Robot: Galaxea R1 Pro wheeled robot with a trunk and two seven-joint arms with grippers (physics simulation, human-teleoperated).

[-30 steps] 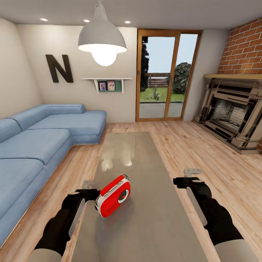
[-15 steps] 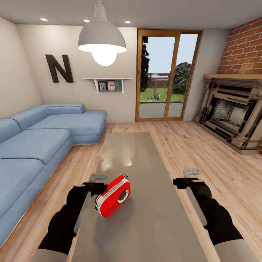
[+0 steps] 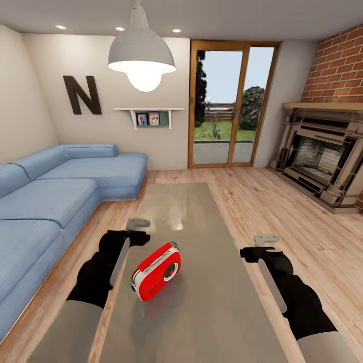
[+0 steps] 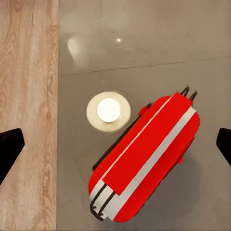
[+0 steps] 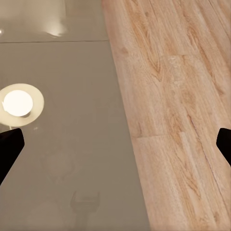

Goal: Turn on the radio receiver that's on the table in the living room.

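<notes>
The left pincer [image 3: 137, 222] has risen clear of the red radio receiver [image 3: 157, 271] on the table [image 3: 212, 302], jaws wide, holding nothing; pressing remains undone.

Radio receiver [image 3: 157, 271] on table [image 3: 212, 312], sofa [image 3: 45, 201] left, fireplace [image 3: 322, 156] right.

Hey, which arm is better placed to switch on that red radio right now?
Left, probably. The left gripper hangs open beside the radio receiver, which lies between its fingertips in the left wrist view. The right gripper sits off over the table edge.
</notes>
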